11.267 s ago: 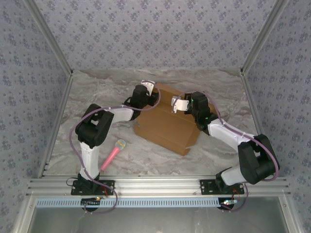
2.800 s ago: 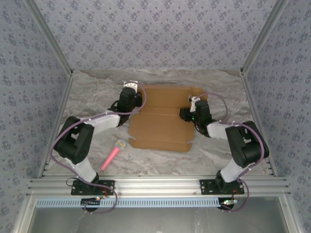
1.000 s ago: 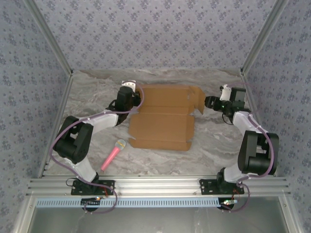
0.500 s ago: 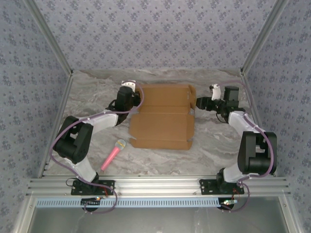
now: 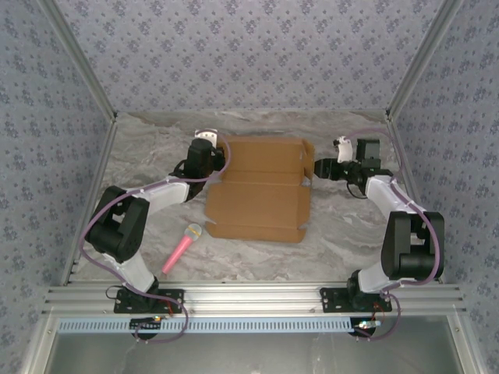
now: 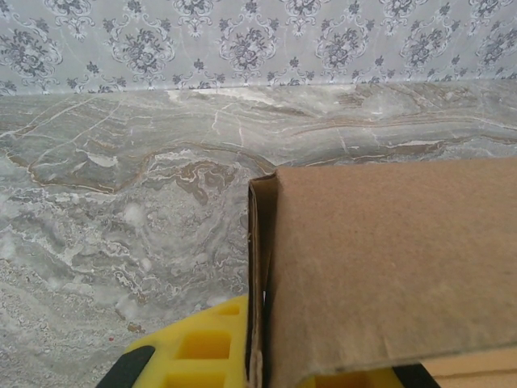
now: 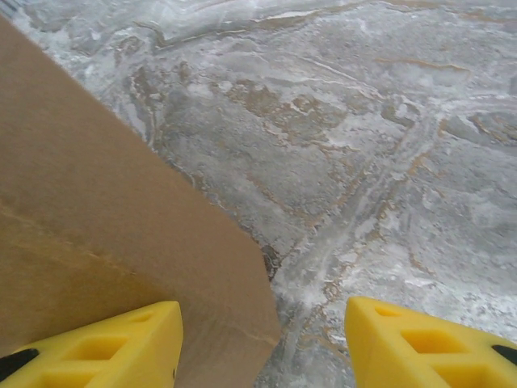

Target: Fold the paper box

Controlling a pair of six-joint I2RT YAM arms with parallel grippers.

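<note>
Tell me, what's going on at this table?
Two arms are working on a cardboard box that lies mostly flat on the table. The left tool is shut on the box's far left edge, pinching the cardboard. The right tool is open at the far right corner, with a corner of cardboard between its spread fingers but not gripped. A pink microphone lies apart from the box, near the front left.
</note>
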